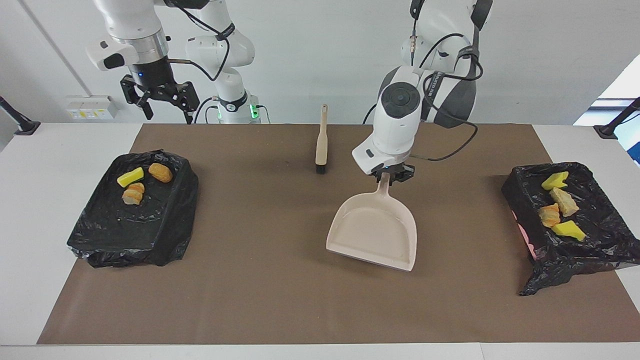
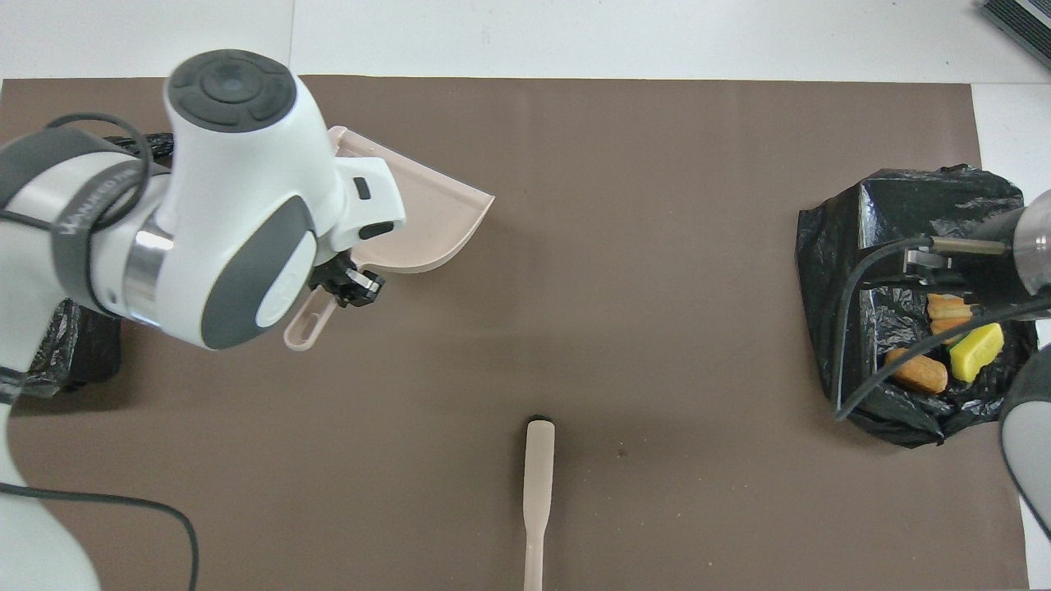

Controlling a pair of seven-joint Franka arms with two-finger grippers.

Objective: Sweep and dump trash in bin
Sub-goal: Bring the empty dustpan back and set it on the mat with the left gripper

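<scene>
Covering most of the white desk (image 1: 60, 150), a brown paper mat (image 1: 280, 300) carries two black bag-lined bins. One bin (image 1: 575, 250) at the left arm's edge holds four yellow and tan foam chunks (image 1: 559, 210); another (image 1: 130, 230) at the right arm's edge holds three foam chunks (image 1: 142, 181). Mid-mat, the left gripper (image 1: 389, 176) is clamped on the beige plastic dustpan (image 1: 374, 235) handle. A beige black-bristled brush (image 1: 321, 142) lies near the robots' edge. Over the right arm's side of the mat, the right gripper (image 1: 165, 102) hangs with fingers spread, holding nothing.

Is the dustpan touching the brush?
Apart. The facing view shows bare brown mat between the brush and the dustpan, which the left gripper holds by its handle.
</scene>
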